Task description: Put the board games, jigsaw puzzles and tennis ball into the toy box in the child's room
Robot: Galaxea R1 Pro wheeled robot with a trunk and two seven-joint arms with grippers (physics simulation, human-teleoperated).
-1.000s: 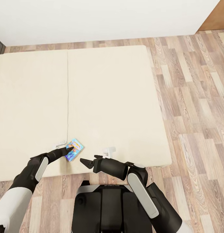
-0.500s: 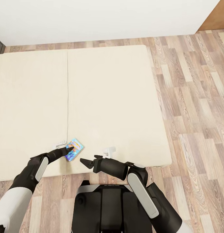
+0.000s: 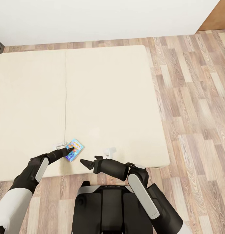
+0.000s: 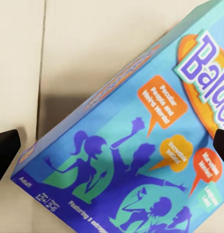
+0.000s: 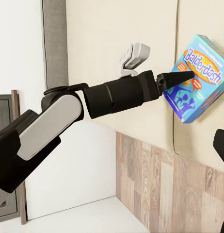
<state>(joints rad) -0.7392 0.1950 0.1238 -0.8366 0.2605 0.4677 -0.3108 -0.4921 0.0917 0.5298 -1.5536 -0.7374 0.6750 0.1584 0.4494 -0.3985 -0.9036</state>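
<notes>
One of the toys, a blue board game box [image 3: 75, 149] printed with purple figures and orange bubbles, hangs tilted just above the near edge of the cream bed [image 3: 109, 97]. My left gripper [image 3: 70, 150] is shut on it, one dark finger on each side of the box [image 4: 121, 145]. From the right wrist view the box [image 5: 201, 77] is lifted off the mattress with the left fingers [image 5: 177, 76] against it. My right gripper [image 3: 85, 163] stands open beside it, nothing between its fingers. The toy box and the table are out of view.
Wood-plank floor [image 3: 196, 107] runs along the bed's right side and near edge. A white wall [image 3: 102, 16] stands behind the bed, a brown panel [image 3: 218, 16] at the far right. My dark base [image 3: 109, 208] stands a little back from the bed's near edge.
The whole head view has shifted a little, so the bed sits slightly further left in the picture. Both arms and the held board game keep their pose.
</notes>
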